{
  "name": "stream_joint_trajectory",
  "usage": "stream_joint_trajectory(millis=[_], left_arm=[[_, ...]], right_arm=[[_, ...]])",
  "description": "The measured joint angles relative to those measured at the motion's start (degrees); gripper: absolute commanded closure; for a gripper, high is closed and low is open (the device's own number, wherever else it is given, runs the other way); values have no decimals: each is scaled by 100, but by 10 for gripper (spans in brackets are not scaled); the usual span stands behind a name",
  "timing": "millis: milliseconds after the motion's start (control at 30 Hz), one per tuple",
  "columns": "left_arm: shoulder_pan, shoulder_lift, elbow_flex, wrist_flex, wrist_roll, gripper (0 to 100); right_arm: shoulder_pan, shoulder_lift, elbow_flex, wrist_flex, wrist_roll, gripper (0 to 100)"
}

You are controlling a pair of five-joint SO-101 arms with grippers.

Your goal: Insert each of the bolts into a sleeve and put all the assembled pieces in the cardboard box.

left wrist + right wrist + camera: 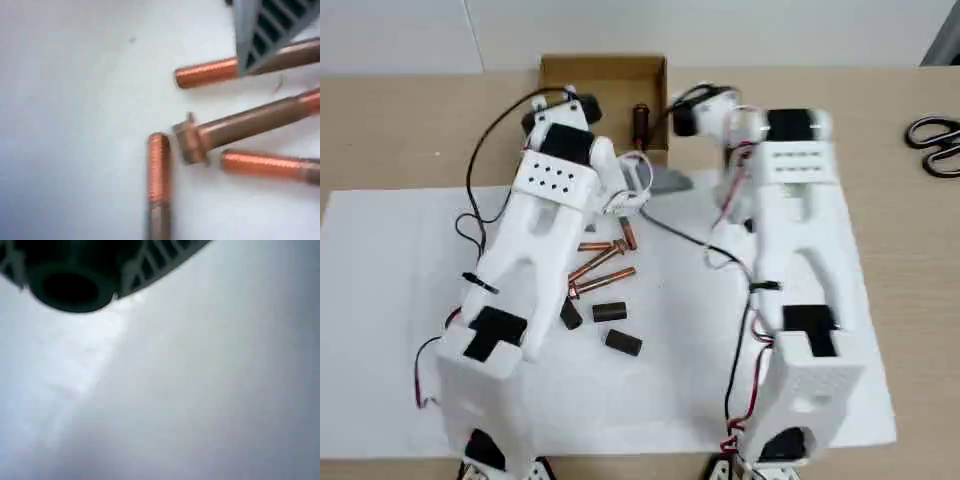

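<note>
lying flat, bolts (pixel 603 266) fanned, sleeve (pixel 70 287) end-on in right tool (pixel 648 122)

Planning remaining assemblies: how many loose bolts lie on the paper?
4, clustered beside the left arm: rightmost bolt, level bolt, farther slanted bolt, nearer slanted bolt. The arm may hide more.

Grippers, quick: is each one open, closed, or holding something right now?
Left gripper: cannot be told; it sits over the bolts.
Right gripper: closed, holding a black sleeve.
</note>
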Motion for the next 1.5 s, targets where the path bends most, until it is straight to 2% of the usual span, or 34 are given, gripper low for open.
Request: stream_joint_trajectory(millis=[133,333,567,800,1067,1233,1367,1500], left_arm=[[9,431,-598,9,0,458],[53,1073,-1178,0,-9,613],[105,1134,-1996,0,-88,620],[290,510,-2778,44,-132,620],[563,-651,-2804,44,-123,620],[571,-818,-2804,44,-105,620],[299,-800,-2321,62,-114,620],[-290,-281,-1240,53,-105,621]], right_arm=[[422,-220,9,26,9,995],[668,-255,18,35,70,995],[853,-369,26,35,246,995],[1125,-545,62,26,246,995],[1336,-229,62,26,246,993],[1336,105,62,26,246,991],[1363,132,62,18,246,991],[1609,132,62,-53,246,991]])
